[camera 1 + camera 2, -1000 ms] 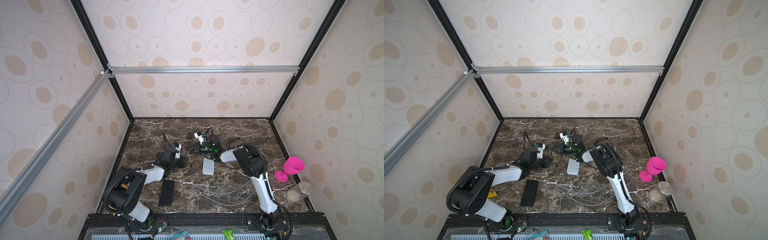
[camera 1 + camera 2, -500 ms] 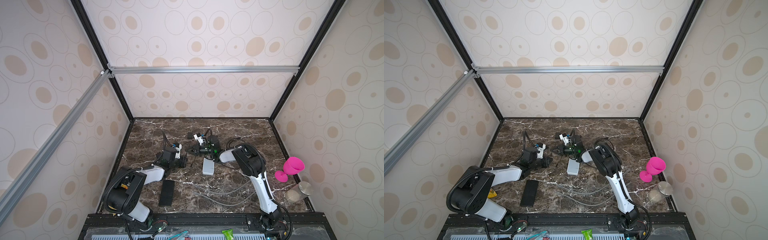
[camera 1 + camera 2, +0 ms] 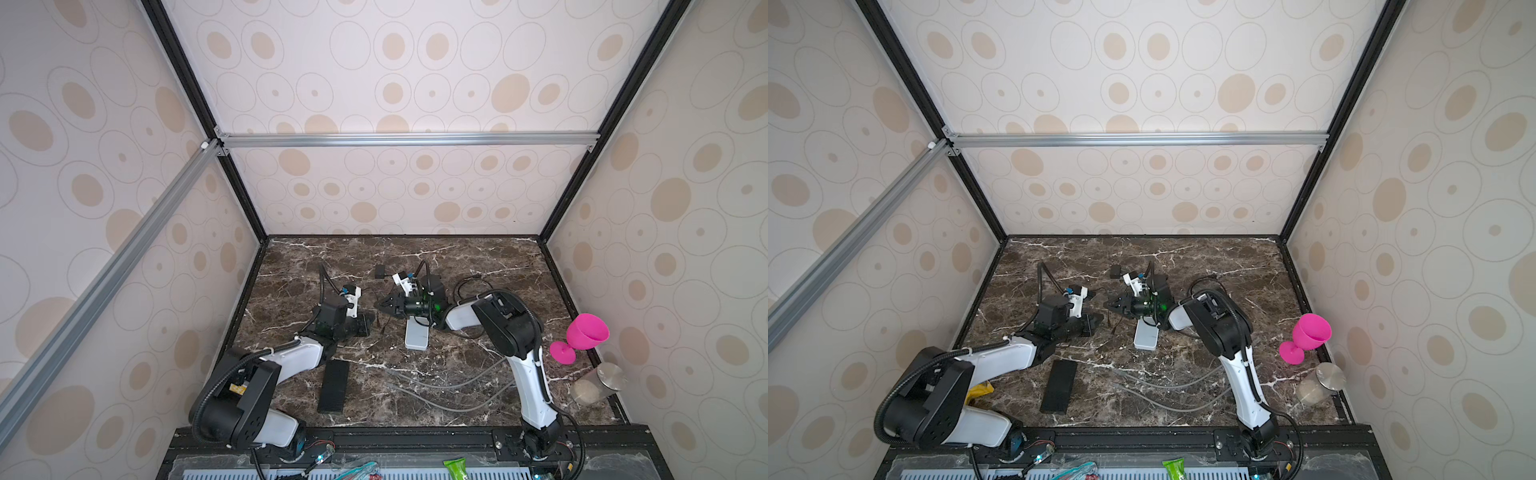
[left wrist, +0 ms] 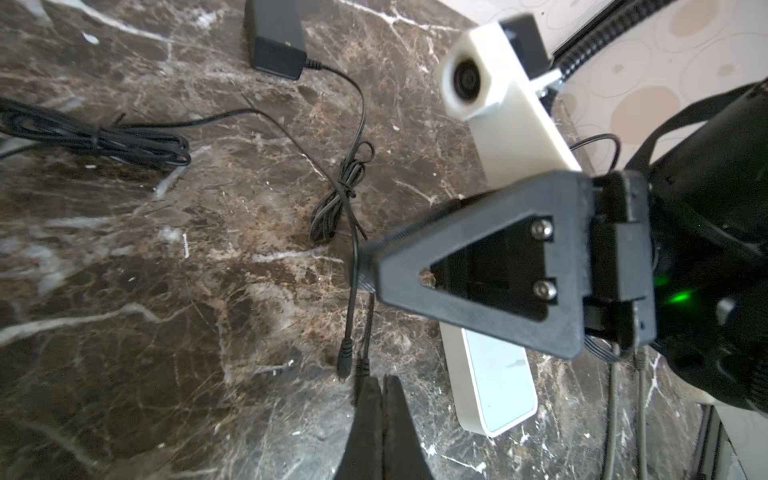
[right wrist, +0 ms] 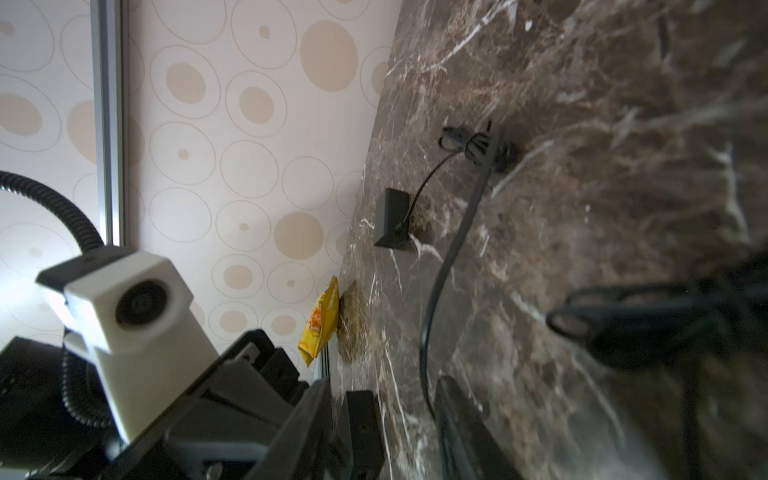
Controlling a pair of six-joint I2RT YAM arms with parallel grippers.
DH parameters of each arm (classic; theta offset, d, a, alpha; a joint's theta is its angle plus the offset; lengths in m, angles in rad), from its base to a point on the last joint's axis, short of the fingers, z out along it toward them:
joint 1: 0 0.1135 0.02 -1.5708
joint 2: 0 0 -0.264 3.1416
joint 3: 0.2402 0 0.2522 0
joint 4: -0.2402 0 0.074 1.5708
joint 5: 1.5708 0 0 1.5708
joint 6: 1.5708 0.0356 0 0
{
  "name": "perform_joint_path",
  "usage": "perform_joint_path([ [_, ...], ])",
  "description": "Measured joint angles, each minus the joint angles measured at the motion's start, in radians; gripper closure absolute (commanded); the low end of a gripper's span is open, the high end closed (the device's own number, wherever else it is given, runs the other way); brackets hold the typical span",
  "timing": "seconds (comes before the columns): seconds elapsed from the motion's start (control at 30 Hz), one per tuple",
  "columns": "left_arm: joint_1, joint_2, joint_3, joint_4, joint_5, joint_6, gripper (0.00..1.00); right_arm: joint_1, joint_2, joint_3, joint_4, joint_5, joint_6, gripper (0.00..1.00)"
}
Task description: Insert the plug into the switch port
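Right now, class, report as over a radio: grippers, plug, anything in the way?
Left gripper shut beside plug, hold unclear. Right gripper open, cable between its jaws. Plug not in switch. Right arm over switch's far end.

right pincer (image 5: 403,388) parted | cable (image 5: 445,266) between fingers | adapter (image 5: 390,224) on table (image 5: 582,208) | yellow packet (image 5: 322,322) at edge

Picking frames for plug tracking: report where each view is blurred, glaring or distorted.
Right wrist view: the near cable bundle and the marble table around it smear out of focus; the black adapter is sharper. Left wrist view: barrel plug readable, pale glare streaks on the table, white switch top washed pale. Both top views: even light, wide-angle leaning walls, plug too small to resolve.
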Motion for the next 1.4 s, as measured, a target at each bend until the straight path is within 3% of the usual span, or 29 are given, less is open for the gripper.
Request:
perform_joint_path([
  [0.07, 0.01, -0.043, -0.032, 0.01, 0.011, 0.0, 1.0, 0.0, -0.073, -0.045, -0.045, 0.013, -0.043, 0.96],
  [0.1, 0.013, -0.057, -0.045, 0.016, 0.019, 0.0, 0.97, 0.001, -0.099, -0.055, -0.063, 0.019, -0.055, 0.99],
  [0.23, 0.017, -0.097, -0.086, 0.035, 0.044, 0.0, 0.45, 0.006, -0.171, -0.072, -0.114, 0.043, -0.094, 1.0],
  [0.3, 0.017, -0.121, -0.098, 0.031, 0.043, -0.004, 0.36, 0.014, -0.195, -0.08, -0.151, 0.058, -0.114, 0.99],
  [0.37, 0.017, -0.171, -0.12, 0.028, 0.032, -0.017, 0.3, 0.03, -0.221, -0.08, -0.238, 0.089, -0.154, 0.75],
  [0.43, 0.017, -0.236, -0.156, 0.029, 0.016, -0.036, 0.28, 0.051, -0.241, -0.073, -0.343, 0.13, -0.204, 0.69],
  [0.67, 0.017, -0.413, -0.273, 0.022, -0.04, -0.087, 0.28, 0.112, -0.238, 0.045, -0.652, 0.271, -0.328, 0.68],
  [0.97, 0.022, -0.517, -0.311, 0.023, -0.078, -0.101, 0.28, 0.126, -0.111, 0.201, -0.813, 0.38, -0.362, 0.75],
  [1.23, 0.027, -0.513, -0.313, 0.024, -0.076, -0.101, 0.28, 0.134, -0.051, 0.303, -0.882, 0.419, -0.366, 0.77],
  [1.4, 0.033, -0.511, -0.313, 0.024, -0.075, -0.101, 0.27, 0.139, -0.029, 0.341, -0.883, 0.426, -0.367, 0.99],
])
